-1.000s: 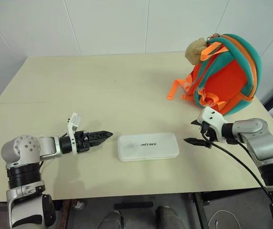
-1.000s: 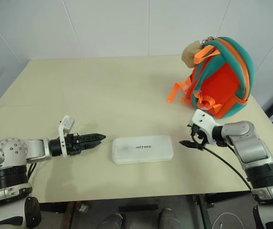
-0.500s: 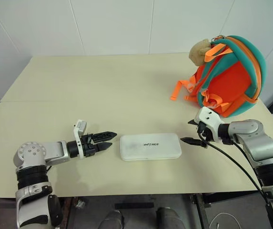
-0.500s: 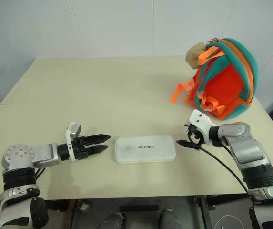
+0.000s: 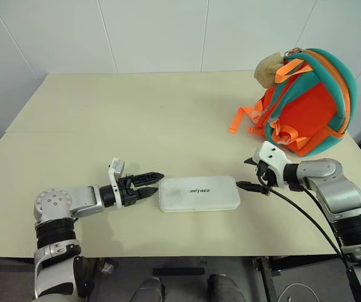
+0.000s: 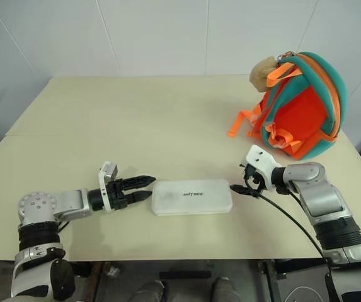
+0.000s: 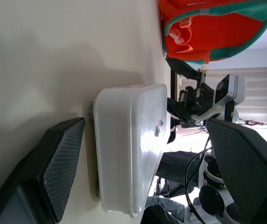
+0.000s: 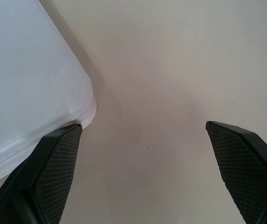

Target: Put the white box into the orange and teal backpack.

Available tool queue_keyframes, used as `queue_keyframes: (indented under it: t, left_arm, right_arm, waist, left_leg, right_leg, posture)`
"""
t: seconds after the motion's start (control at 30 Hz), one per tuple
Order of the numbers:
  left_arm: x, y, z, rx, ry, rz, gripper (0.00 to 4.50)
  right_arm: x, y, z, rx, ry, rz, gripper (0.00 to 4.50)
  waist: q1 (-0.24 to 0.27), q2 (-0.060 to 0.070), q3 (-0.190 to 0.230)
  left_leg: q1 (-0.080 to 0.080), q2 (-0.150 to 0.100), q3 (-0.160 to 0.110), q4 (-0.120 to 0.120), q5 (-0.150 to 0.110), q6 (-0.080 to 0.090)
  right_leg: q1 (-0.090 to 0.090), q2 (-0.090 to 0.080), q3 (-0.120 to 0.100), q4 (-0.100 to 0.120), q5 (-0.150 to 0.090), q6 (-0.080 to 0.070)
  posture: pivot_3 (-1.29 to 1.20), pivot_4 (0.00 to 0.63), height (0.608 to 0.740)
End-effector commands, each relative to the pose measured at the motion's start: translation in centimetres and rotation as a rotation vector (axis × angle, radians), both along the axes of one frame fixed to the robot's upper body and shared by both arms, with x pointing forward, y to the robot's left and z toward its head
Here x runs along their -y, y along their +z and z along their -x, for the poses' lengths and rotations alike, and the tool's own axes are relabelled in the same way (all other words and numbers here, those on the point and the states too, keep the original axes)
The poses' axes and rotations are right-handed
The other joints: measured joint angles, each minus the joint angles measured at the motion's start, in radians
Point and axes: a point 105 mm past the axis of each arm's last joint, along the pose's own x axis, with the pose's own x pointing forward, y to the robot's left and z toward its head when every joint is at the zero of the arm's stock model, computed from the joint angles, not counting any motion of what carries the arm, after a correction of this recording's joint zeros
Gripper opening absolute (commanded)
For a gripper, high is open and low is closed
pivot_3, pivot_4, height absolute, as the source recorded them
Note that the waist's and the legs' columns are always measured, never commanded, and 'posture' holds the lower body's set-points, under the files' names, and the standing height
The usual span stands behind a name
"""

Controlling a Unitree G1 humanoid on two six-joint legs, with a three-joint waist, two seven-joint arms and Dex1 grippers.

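Your left claw [image 5: 150,184] and right claw [image 5: 248,173], both spread wide and empty, flank the white box [image 5: 199,193] lying flat on the bench [image 5: 136,113], ready to pinch its ends, with the orange and teal backpack [image 5: 306,100] propped well apart at the far right.

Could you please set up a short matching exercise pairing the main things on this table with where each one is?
Things:
1. box
2. backpack
3. left gripper
4. right gripper

Places or states:
A. at the table's far right, with a plush toy at its top
B. open, at the box's right end
C. flat on the table between the two grippers
D. open, at the box's left end

Pairs: 1-C, 2-A, 3-D, 4-B
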Motion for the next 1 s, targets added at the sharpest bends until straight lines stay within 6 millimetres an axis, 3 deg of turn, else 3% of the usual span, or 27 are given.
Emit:
queue_keyframes:
  t: [0.03, 0.6, 0.73, 1.0]
  left_arm:
    - [1.2, -1.9, 0.7, -0.092, -0.061, -0.056, 4.45]
    - [3.5, -1.8, 0.0, -0.051, -0.026, -0.091, 4.45]
    - [2.6, -2.5, 0.7, -0.064, -0.025, -0.118, 4.45]
    - [-1.6, -2.6, 0.9, -0.096, 0.039, -0.146, 4.45]
  right_arm:
    - [-0.4, 1.1, -0.2, 0.055, 0.013, 0.005, 4.50]
    - [-0.7, 1.1, -0.4, 0.070, 0.015, 0.006, 4.50]
    - [-0.5, 1.2, -0.6, 0.075, 0.007, 0.012, 4.50]
    - [-0.5, 1.1, -0.8, 0.075, 0.004, 0.013, 4.50]
  waist:
    - [0.001, 0.000, 0.000]
    - [0.006, 0.000, 0.000]
    - [-0.001, 0.000, 0.000]
    - [-0.020, 0.000, 0.000]
  left_leg:
    - [0.000, 0.000, 0.000, 0.000, 0.000, 0.000]
    - [0.001, 0.000, 0.000, 0.000, 0.001, 0.000]
    - [0.001, 0.000, 0.000, 0.000, 0.002, -0.001]
    - [0.001, 0.001, 0.001, -0.002, 0.002, -0.001]
  right_leg:
    - [0.000, 0.000, 0.000, 0.000, 0.000, 0.000]
    - [0.001, 0.000, 0.000, -0.001, 0.003, 0.000]
    - [0.002, 0.000, 0.000, -0.002, 0.005, 0.000]
    - [0.000, 0.001, 0.001, -0.003, 0.005, 0.000]
  posture:
    - [0.00, 0.150, 0.740]
    - [0.00, 0.150, 0.740]
    - [0.00, 0.150, 0.740]
    - [0.00, 0.150, 0.740]
